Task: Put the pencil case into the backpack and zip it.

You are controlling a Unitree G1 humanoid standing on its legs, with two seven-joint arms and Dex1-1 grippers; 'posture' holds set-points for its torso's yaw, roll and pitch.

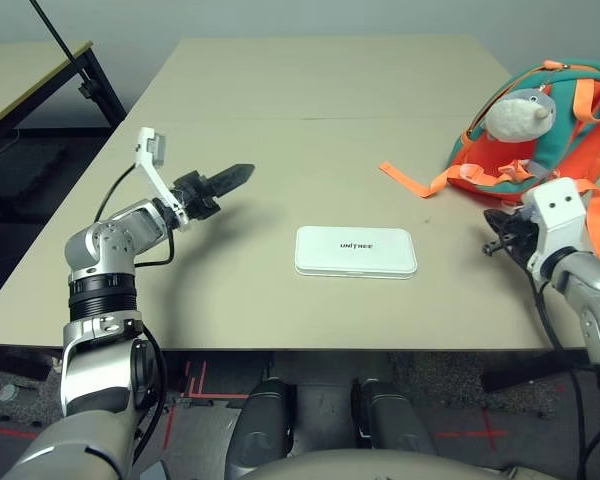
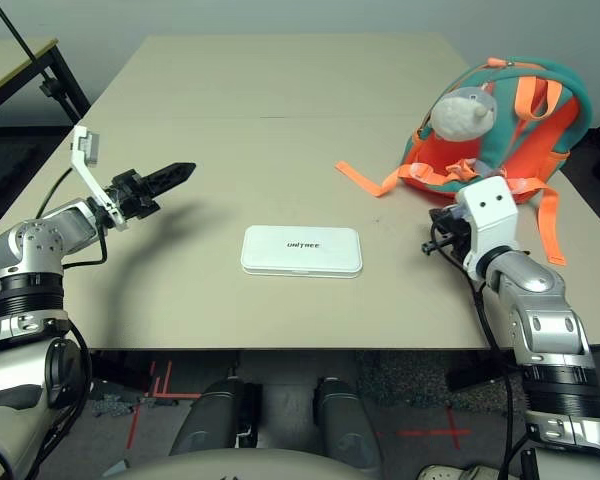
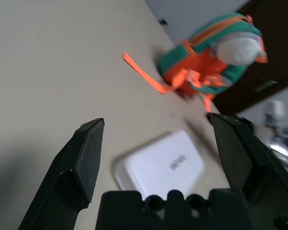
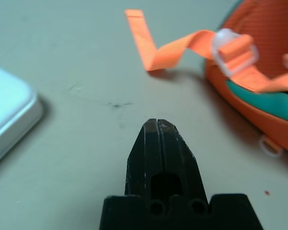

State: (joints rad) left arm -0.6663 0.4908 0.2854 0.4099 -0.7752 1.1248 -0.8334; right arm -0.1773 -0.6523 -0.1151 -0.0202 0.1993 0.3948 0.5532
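Both pincers hold nothing, my left gripper [image 3: 153,143] spread wide and my right gripper [image 4: 157,125] pressed shut, with the pencil case [image 1: 356,251] flat between them, long axis crosswise, backpack [image 1: 540,135] beyond.

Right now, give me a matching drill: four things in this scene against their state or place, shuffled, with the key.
Things:
1. pencil case
2. backpack
3. left gripper
4. right gripper

States:
A. fingers shut, nothing between them
B. lying flat mid-table, between the two arms
C. fingers open, holding nothing
D. at the table's far right, plush charm on it

Pairs: 1-B, 2-D, 3-C, 4-A
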